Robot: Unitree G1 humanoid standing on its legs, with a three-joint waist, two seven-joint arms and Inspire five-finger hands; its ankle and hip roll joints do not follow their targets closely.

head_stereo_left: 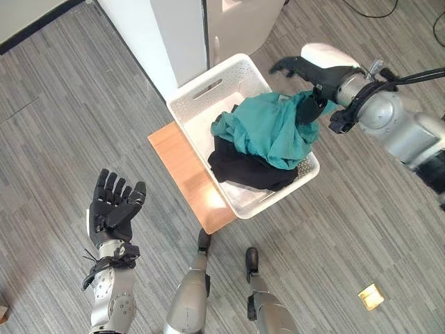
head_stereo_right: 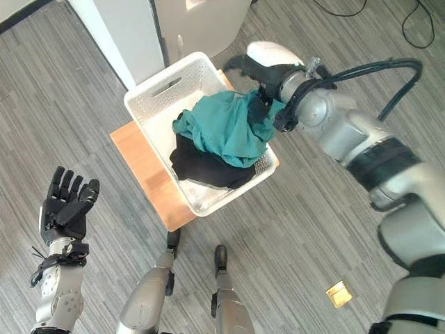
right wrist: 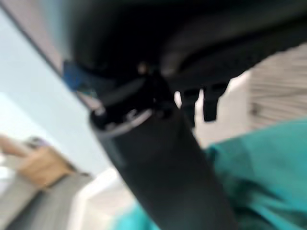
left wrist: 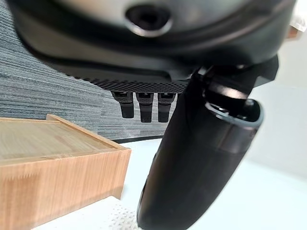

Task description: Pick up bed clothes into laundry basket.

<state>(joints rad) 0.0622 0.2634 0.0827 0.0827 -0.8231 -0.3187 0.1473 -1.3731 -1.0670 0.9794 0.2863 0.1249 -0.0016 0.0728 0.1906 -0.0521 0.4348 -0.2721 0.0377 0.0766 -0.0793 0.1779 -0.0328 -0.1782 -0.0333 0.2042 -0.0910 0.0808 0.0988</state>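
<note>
A white laundry basket (head_stereo_left: 191, 94) stands on a low wooden board (head_stereo_left: 184, 163). In it a teal cloth (head_stereo_left: 268, 129) lies heaped over a black cloth (head_stereo_left: 243, 170). My right hand (head_stereo_left: 316, 66) hovers over the basket's far right corner, fingers stretched out and the thumb pointing down against the teal cloth's edge. The right wrist view has that teal cloth (right wrist: 259, 172) just past the thumb, with nothing pinched. My left hand (head_stereo_left: 111, 205) is held up open and empty over the floor, well to the left of the basket.
A white cabinet (head_stereo_left: 156, 35) stands right behind the basket. A small yellow item (head_stereo_left: 370, 296) lies on the grey plank floor at lower right. The wooden board's edge (left wrist: 53, 167) lies close to the left hand.
</note>
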